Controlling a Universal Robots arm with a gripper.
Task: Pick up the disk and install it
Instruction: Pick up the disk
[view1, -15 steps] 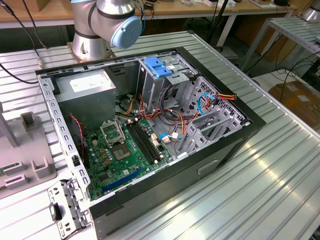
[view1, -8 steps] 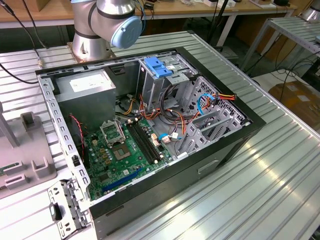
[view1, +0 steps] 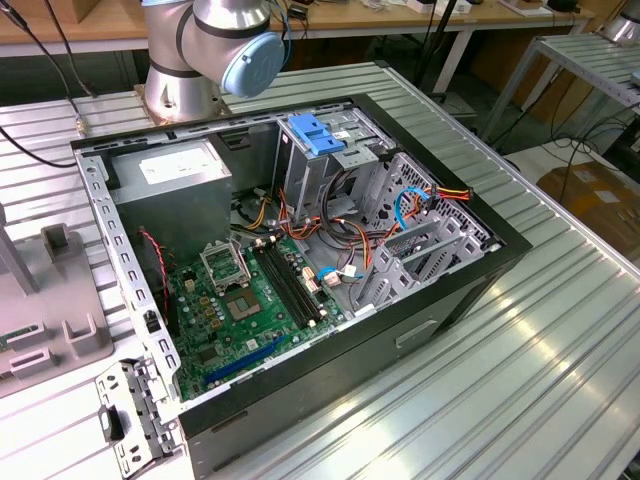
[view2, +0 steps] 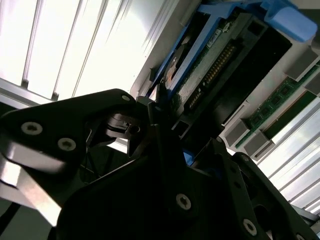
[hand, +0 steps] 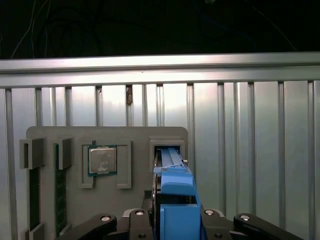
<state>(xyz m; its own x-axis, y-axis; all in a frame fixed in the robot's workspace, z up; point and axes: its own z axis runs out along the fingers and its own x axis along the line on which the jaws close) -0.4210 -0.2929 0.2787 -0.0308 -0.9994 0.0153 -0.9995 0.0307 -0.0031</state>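
Clamping the disk (hand: 175, 185), a flat rectangular silver-grey hard drive with blue plastic rails, the black metal gripper (hand: 172, 220) has its fingers (hand: 135, 220) drawn in narrow on either side of it. The disk stands on edge, one blue rail facing the first wrist view. In the second wrist view the disk (view2: 205, 70) shows a green circuit-board face and a row of connector pins.

Its far end meets a slot in the pale grey fixture block (hand: 65, 135), just beside a square silver processor chip (hand: 102, 160) and near green memory sticks (hand: 60, 195). Whether it is seated there cannot be told.

The block lies on a ribbed aluminium table (hand: 240, 150).

In the exterior view, the open black computer case (view1: 470, 290) fills the centre. A bare light-blue slotted clip (view1: 315, 135) lies inside at upper centre, and the silver arm base (view1: 215, 50) stands behind at the top.
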